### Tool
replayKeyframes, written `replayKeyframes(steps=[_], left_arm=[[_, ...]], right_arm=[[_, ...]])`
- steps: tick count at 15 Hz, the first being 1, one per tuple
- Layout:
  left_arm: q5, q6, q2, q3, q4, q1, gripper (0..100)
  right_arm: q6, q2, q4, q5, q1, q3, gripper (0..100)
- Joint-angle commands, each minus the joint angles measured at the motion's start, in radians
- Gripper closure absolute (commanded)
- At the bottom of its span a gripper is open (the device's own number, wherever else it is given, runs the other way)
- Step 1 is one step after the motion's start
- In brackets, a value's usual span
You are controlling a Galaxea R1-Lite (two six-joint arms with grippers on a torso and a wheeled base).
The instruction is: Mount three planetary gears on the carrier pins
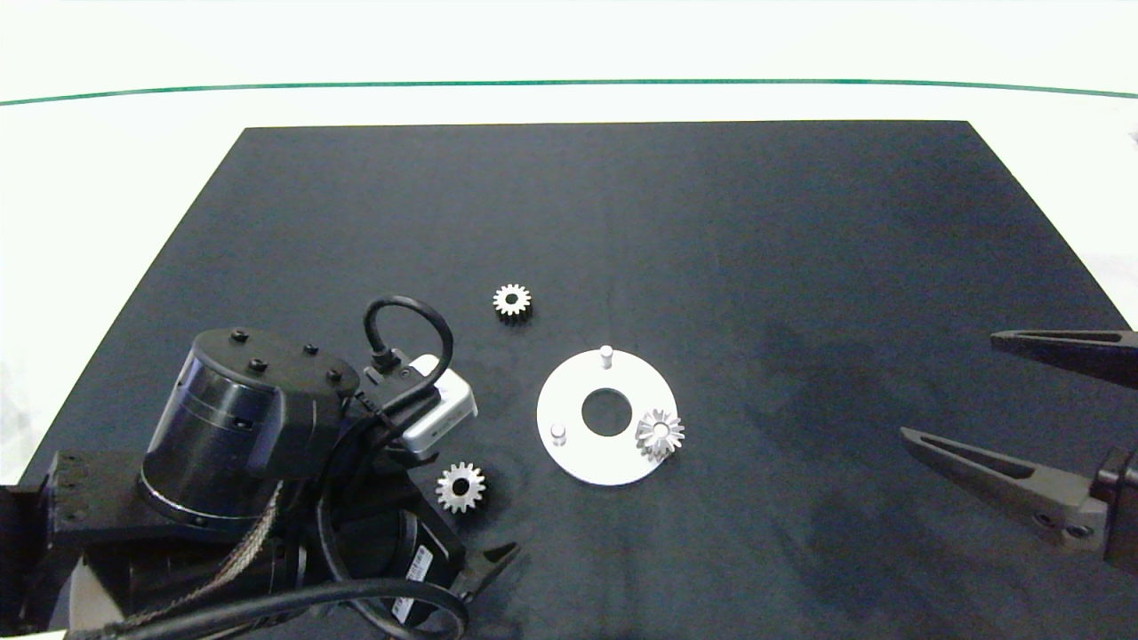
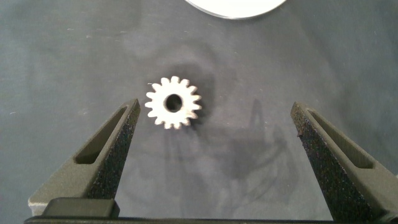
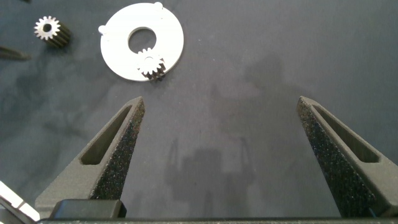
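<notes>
We held the left gripper (image 2: 214,134) spread over a loose gear (image 2: 173,102), which lay flat toward its eleven-o'clock finger (image 2: 115,140); the right gripper (image 1: 969,391), parked at three o'clock, also gaped.

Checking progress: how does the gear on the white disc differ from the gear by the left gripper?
The silvery toothed gear on the white ring-shaped disc sits on a pin; the silvery gear near the left gripper lies loose on the black mat, between that gripper's open fingers. Both are small, with centre holes.
</notes>
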Motion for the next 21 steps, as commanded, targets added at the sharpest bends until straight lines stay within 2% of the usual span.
replayKeyframes(steps=[1, 3, 5, 11, 16, 21], left_arm=[[0.023, 0.012, 0.058, 0.004, -0.040, -0.002, 0], [0.023, 0.026, 0.091, 0.004, -0.062, 0.016, 0], [0.025, 0.058, 0.111, 0.004, -0.083, 0.038, 0], [0.026, 0.081, 0.110, 0.013, -0.105, 0.070, 0], [0.026, 0.081, 0.098, 0.045, -0.111, 0.078, 0], [0.026, 0.081, 0.114, 0.073, -0.191, 0.073, 0]], right_arm=[[-0.002, 0.000, 0.000, 0.001, 0.001, -0.001, 0], [-0.002, -0.001, 0.000, 0.001, -0.001, -0.001, 0], [-0.002, -0.001, 0.000, 0.002, -0.001, 0.000, 0], [-0.002, -0.012, 0.002, 0.004, -0.002, 0.000, 0], [-0.002, -0.013, 0.002, 0.004, -0.001, 0.000, 0], [-0.002, -0.012, 0.003, 0.004, 0.001, 0.005, 0]])
